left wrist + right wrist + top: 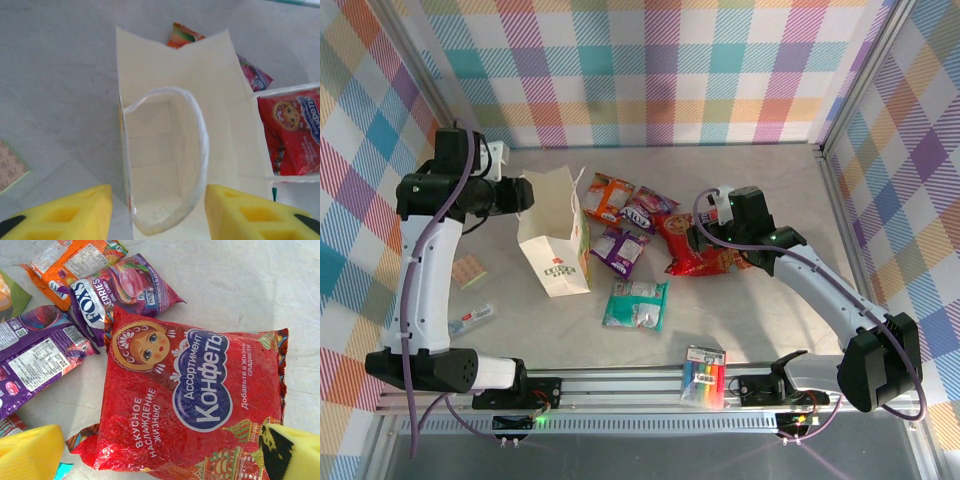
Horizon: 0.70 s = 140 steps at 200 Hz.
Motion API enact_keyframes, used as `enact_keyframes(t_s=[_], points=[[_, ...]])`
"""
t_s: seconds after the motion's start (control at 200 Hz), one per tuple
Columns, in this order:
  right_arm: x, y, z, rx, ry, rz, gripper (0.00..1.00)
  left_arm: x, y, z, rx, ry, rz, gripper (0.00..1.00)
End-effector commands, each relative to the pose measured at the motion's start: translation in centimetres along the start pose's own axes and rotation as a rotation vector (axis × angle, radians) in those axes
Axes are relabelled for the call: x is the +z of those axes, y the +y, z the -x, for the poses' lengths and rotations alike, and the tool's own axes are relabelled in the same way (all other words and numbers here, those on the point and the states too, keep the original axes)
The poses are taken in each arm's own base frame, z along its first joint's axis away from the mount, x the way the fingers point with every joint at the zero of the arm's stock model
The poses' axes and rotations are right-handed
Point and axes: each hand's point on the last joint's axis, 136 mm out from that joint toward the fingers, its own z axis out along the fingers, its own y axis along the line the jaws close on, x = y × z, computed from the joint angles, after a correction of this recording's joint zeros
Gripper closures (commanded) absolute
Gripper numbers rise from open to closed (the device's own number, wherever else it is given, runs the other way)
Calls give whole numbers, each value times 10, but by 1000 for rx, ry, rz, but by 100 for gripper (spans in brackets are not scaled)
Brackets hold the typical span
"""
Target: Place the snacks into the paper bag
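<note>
The white paper bag (555,235) stands upright with its mouth open; in the left wrist view its empty inside (155,150) and one twisted handle (200,145) show. My left gripper (516,194) (157,220) is open at the bag's rim, and the handle loop lies between its fingers without touching them. The large red packet (700,250) (190,405) lies flat under my open right gripper (705,236) (160,460), whose fingers straddle it. The orange packet (608,197) (70,262), pink-purple packet (648,208) (125,287), small purple packet (620,250) (35,355) and teal packet (636,305) lie beside the bag.
A rainbow-striped marker pack (704,377) lies near the front rail. A patterned pad (470,270) (10,165) and a small tube (472,320) sit left of the bag. Checked walls close in the back and both sides.
</note>
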Motion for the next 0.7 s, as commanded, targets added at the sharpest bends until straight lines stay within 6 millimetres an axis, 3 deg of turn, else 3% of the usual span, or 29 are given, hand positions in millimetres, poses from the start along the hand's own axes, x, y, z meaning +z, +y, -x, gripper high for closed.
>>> enact_keyframes(t_s=[0.0,0.265,0.56,0.695], points=[[-8,0,6,-19,-16,-9,1,7,0,12,-43,-8,-18,54],[-11,-5,5,-25,-10,-38,1,15,17,5,-70,7,25,58],[-9,-5,2,-12,5,-43,1,12,37,-9,-127,5,45,74],[-8,-17,-5,3,41,-110,1,18,38,-18,-135,17,26,74]])
